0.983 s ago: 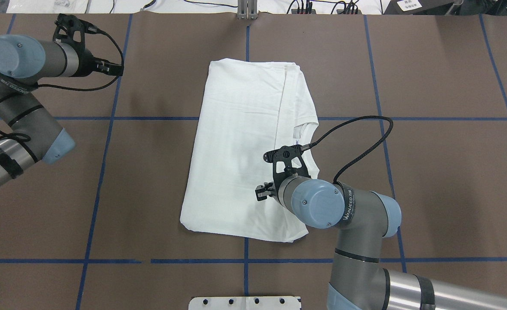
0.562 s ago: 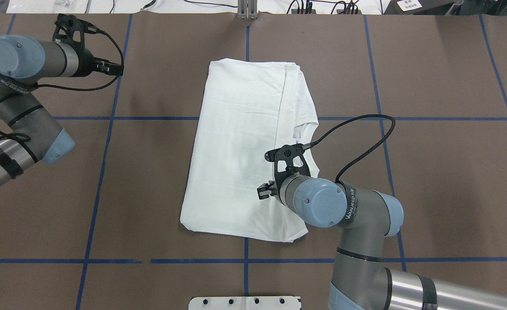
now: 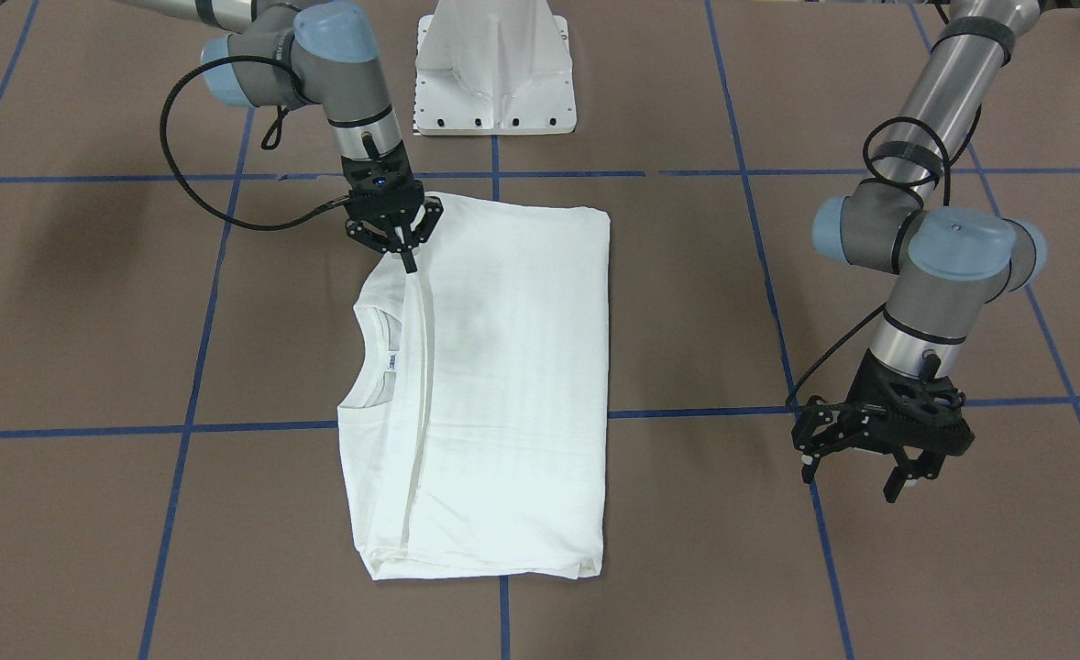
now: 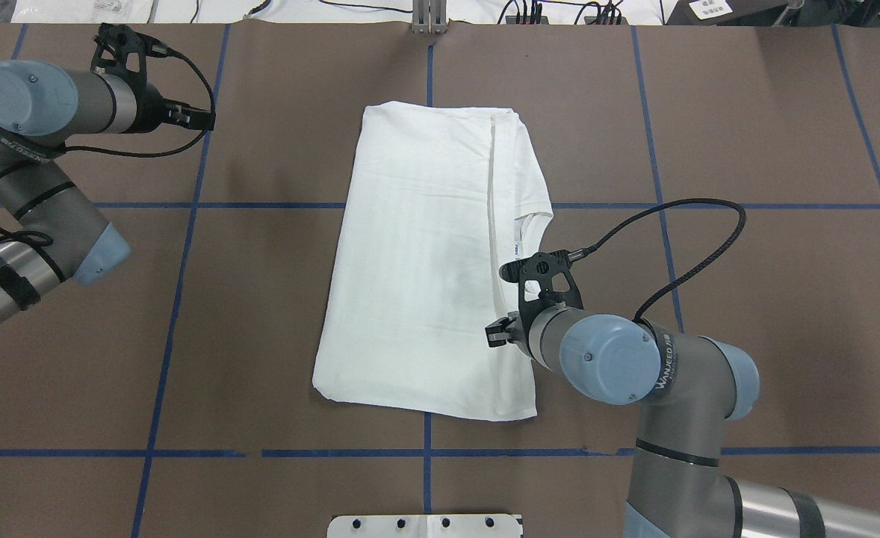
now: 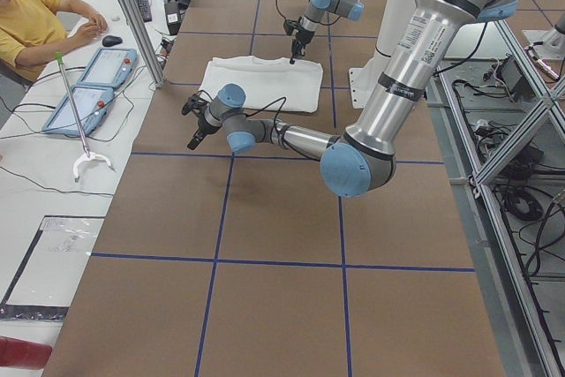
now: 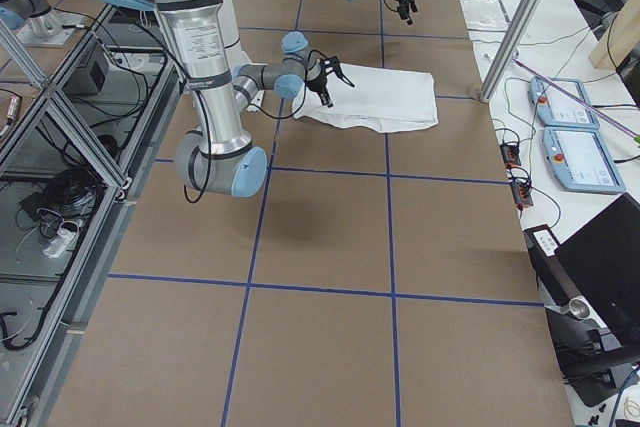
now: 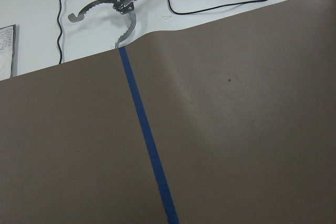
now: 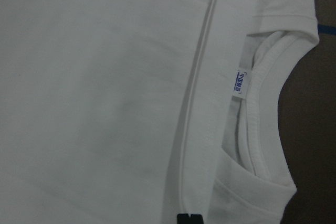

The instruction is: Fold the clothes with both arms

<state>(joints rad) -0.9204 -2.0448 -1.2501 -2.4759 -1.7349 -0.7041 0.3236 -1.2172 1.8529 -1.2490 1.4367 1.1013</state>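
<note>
The white T-shirt (image 4: 417,261) lies folded lengthwise in the middle of the table, also in the front view (image 3: 512,367). Its ribbed collar (image 3: 370,367) and small label (image 8: 240,83) show beside the folded edge. A faint grey print shows through the cloth. My right gripper (image 3: 409,261) stands upright with its fingers pinched together on the folded edge near the robot's side, also seen from overhead (image 4: 494,334). My left gripper (image 3: 856,472) is open and empty, hanging above bare table well away from the shirt, at the overhead view's top left (image 4: 182,118).
The white pedestal (image 3: 494,69) stands at the robot's side of the table. Blue tape lines (image 7: 144,140) cross the brown table cover. An operator (image 5: 35,24), tablets (image 5: 93,86) and a grabber tool (image 7: 123,11) are beyond the far edge.
My right gripper has moved to the overhead view's right, and the shirt's folded edge has shifted right with it. The left arm has not moved.
</note>
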